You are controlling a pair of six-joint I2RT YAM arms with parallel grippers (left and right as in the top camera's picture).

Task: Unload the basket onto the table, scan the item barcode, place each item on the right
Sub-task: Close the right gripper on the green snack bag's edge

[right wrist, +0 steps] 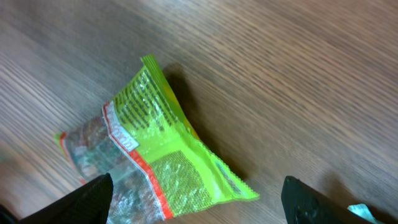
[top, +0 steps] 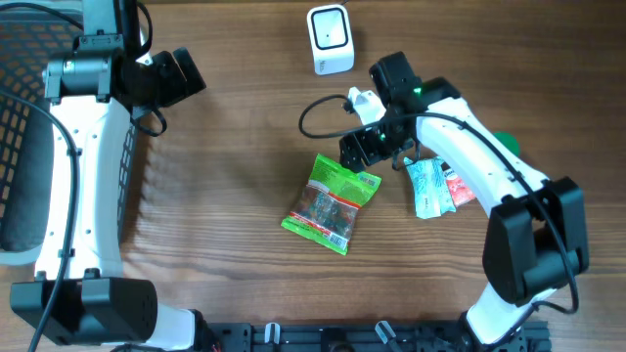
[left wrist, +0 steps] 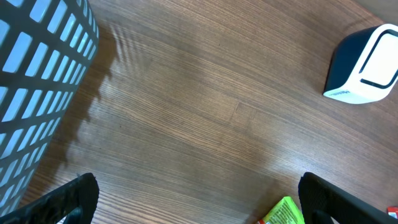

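So the green crinkly plastic snack bag [top: 331, 203] is lying flat on the brown wood-grain table [top: 235, 176], pretty much in the middle. It's well apart from the white boxy barcode scanner [top: 330, 39], which stands up at the far edge. The right gripper [top: 360, 149] hangs over the bag's upper right corner. In the right wrist view its two black fingers [right wrist: 87, 199] are spread wide, with the bag [right wrist: 155, 155] between and below them, so nothing is gripped. One fingertip overlaps the bag's edge there, but I honestly can't tell if it touches.

The left gripper [top: 181, 73] is way off to the left, next to the black mesh basket [top: 29, 59], jaws wide apart over bare wood with nothing in them. Its wrist camera catches the scanner [left wrist: 367, 62] in the corner.

A pale blue-and-white packet [top: 427, 186] and a red packet [top: 460, 188] lie just right of the bag, partly under the right arm.
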